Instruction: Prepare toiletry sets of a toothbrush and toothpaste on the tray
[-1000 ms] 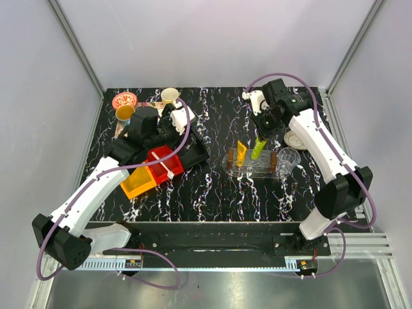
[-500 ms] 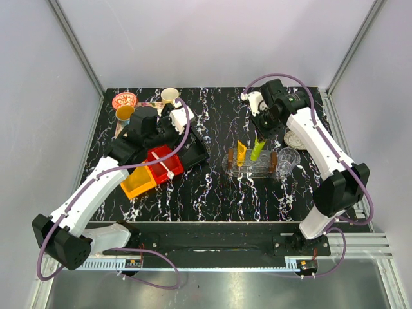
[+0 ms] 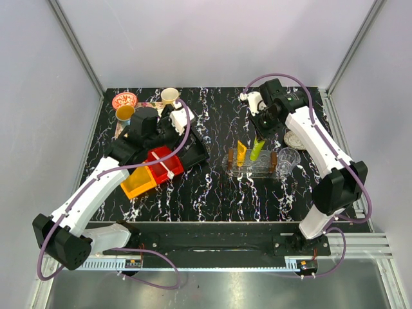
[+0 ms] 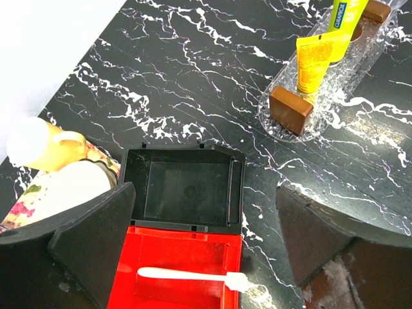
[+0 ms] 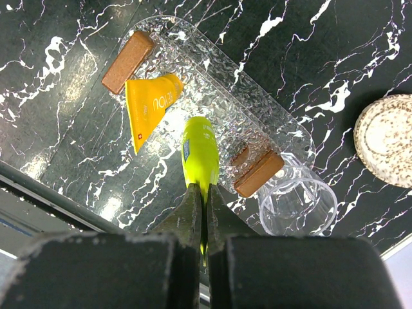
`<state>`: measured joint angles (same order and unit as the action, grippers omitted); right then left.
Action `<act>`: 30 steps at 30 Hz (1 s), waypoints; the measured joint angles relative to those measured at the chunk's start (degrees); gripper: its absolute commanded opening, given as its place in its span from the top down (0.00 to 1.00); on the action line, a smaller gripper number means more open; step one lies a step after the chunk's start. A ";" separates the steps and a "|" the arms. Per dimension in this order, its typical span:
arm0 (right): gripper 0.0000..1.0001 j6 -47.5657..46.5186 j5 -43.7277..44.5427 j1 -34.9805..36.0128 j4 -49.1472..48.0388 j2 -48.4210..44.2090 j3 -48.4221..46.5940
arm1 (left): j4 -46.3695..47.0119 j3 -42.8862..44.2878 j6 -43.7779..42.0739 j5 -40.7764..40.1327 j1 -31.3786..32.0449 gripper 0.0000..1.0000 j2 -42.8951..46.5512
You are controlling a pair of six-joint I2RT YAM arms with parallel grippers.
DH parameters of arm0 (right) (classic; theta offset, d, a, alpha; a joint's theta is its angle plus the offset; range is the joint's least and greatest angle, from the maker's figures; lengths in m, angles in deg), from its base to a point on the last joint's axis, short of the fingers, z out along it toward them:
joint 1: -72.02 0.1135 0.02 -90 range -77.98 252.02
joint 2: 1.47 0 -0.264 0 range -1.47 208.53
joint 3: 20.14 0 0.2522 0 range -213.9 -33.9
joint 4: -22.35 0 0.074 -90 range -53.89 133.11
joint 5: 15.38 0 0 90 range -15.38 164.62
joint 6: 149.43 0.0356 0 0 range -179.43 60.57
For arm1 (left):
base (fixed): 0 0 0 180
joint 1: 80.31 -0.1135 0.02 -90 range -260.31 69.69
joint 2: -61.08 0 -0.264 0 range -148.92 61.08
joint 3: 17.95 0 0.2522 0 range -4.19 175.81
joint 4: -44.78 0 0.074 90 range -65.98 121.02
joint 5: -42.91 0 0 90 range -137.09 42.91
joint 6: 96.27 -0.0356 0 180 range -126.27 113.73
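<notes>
My left gripper (image 4: 206, 193) hangs open above a red bin (image 4: 174, 257), where a white toothbrush (image 4: 193, 277) lies across the floor with its head on the bin's right rim. My right gripper (image 5: 204, 190) is shut on the flat end of the lime green toothpaste (image 5: 199, 148), which hangs tilted over the clear rack with brown ends (image 5: 257, 174). The orange-yellow toothpaste (image 5: 151, 106) stands in that rack. Under the rack lies the clear oval tray (image 5: 212, 67). From above, the green tube (image 3: 257, 150) leans beside the orange one (image 3: 241, 153).
A black bin (image 4: 183, 190) adjoins the red one, and an orange bin (image 3: 137, 183) sits on its near side. A floral tray with cups (image 3: 143, 106) stands at the back left. A clear cup (image 3: 288, 159) and a speckled round disc (image 3: 295, 139) sit right of the rack.
The right arm has shifted slightly left and farther back, still holding the green tube. The left arm has stayed in place.
</notes>
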<state>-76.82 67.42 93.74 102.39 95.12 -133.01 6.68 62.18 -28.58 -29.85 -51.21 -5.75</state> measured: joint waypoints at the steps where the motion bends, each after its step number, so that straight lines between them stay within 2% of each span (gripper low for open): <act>1: 1.00 0.00 0.00 0.00 0.00 0.09 0.00 | -0.02 -0.13 0.00 0.00 -0.04 0.05 0.00; 30: 1.00 0.00 0.00 0.00 -0.61 1.29 0.02 | 0.00 -1.25 -0.22 0.02 -0.72 0.05 0.00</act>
<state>-76.82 67.42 93.74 101.78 96.41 -132.99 6.68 60.94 -28.79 -29.83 -51.93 -5.75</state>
